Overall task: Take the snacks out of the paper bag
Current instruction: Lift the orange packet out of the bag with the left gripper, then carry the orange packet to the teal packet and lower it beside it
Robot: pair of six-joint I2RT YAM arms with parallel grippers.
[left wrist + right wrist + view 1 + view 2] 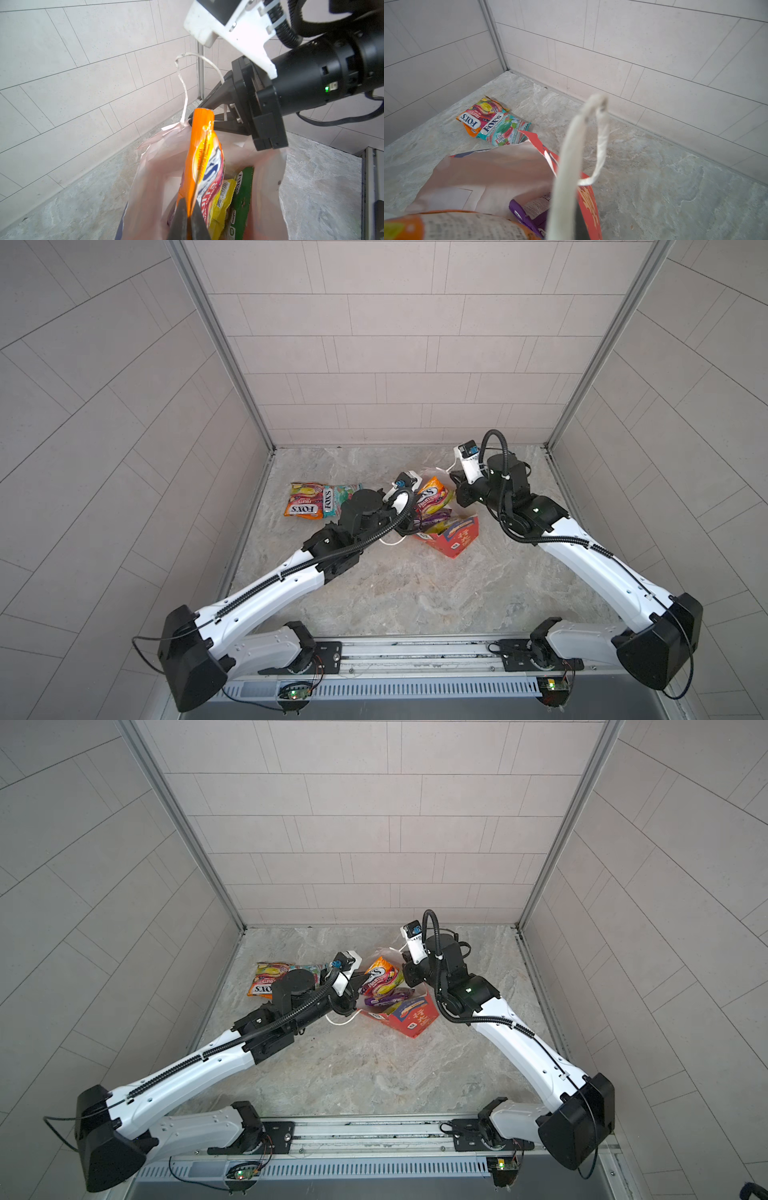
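Pinching the orange FOX'S packet (204, 166) along its back seam, our left gripper (189, 209) is pressed tight on it above the mouth of the paper bag (455, 541), which leans mid-table. We judge the packet light, glossy and slippery, so the flat seam or a sealed end grips best. Our right gripper (217, 121) is clamped on the white cord handle (571, 166). The left wrist view shows a yellow packet (223, 199) and green packet (242, 197) inside, which the right wrist view misses. That view instead shows a purple packet (529, 216) in the bag, and a teal packet (504, 128) overlapping a second orange packet (475, 118) on the table (415, 593).
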